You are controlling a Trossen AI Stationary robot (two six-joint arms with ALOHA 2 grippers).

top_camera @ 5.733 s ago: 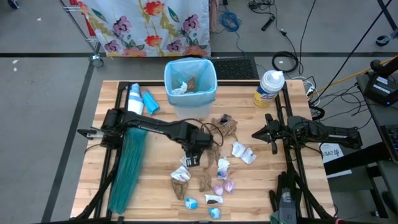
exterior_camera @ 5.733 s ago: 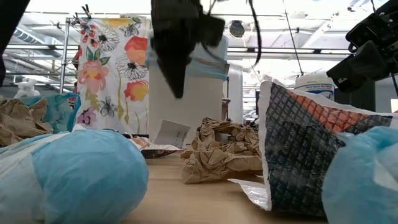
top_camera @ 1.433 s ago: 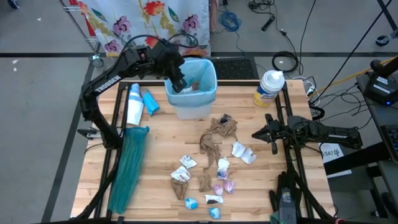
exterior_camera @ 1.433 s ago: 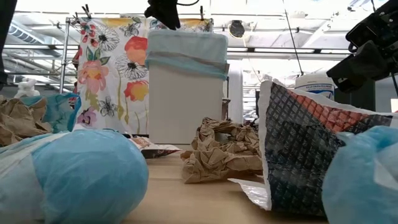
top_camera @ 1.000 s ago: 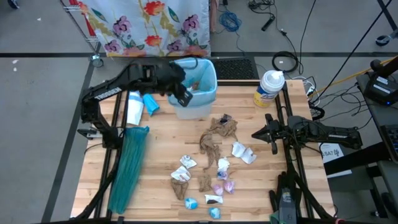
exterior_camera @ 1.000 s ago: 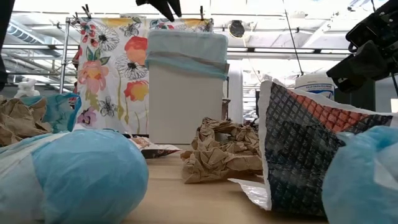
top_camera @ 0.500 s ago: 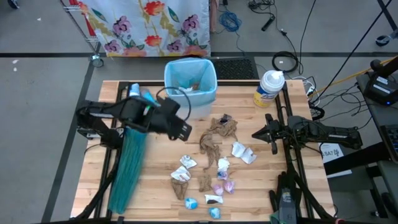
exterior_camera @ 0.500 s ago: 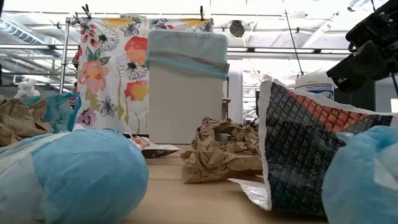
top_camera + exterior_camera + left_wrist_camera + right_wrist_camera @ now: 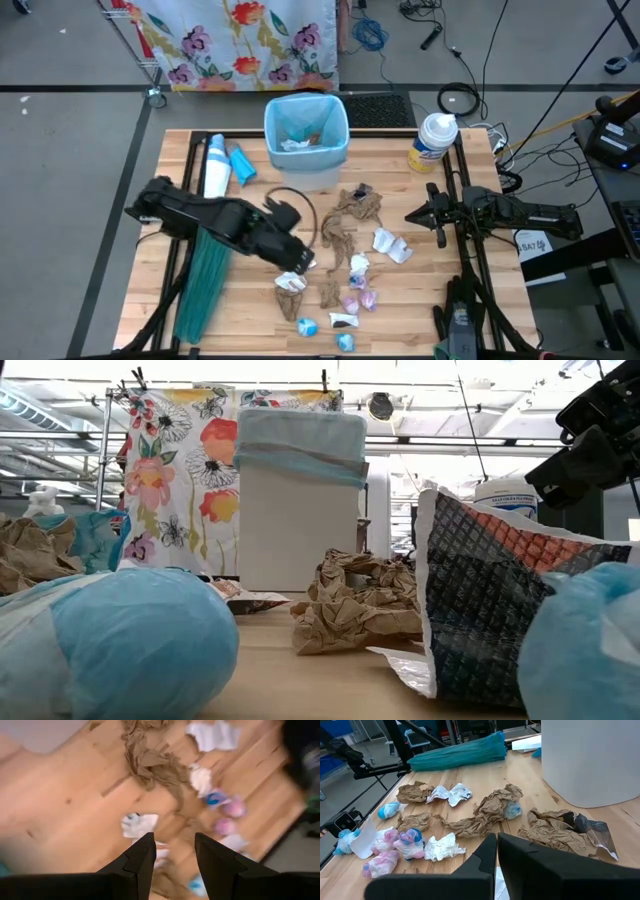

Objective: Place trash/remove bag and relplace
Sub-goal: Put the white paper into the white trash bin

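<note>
Trash lies scattered on the wooden table's near middle: brown paper [image 9: 350, 205], white wads [image 9: 390, 243], small blue [image 9: 307, 326] and purple [image 9: 360, 300] wrappers. The white bin [image 9: 306, 135] at the far middle has a pale-blue bag [image 9: 278, 112] over its rim and some scraps inside. A folded teal bag [image 9: 205, 280] lies at the left. My left gripper [image 9: 298, 262] hangs open above the scraps, over a white wad [image 9: 140, 825], with nothing between its fingers [image 9: 144, 854]. My right gripper [image 9: 412, 215] rests shut at the right, holding nothing [image 9: 495, 855].
A white-and-blue bottle [image 9: 215, 160] lies left of the bin, and a wipes canister [image 9: 435, 140] stands at the far right. A floral cloth [image 9: 240, 40] hangs behind the table. Bare wood [image 9: 250, 330] shows at the near left.
My left gripper has risen from low over the scraps and swung over the bin and back, turning as it went. It now hangs over the scattered trash, still open. The trash and the bin have kept still.
</note>
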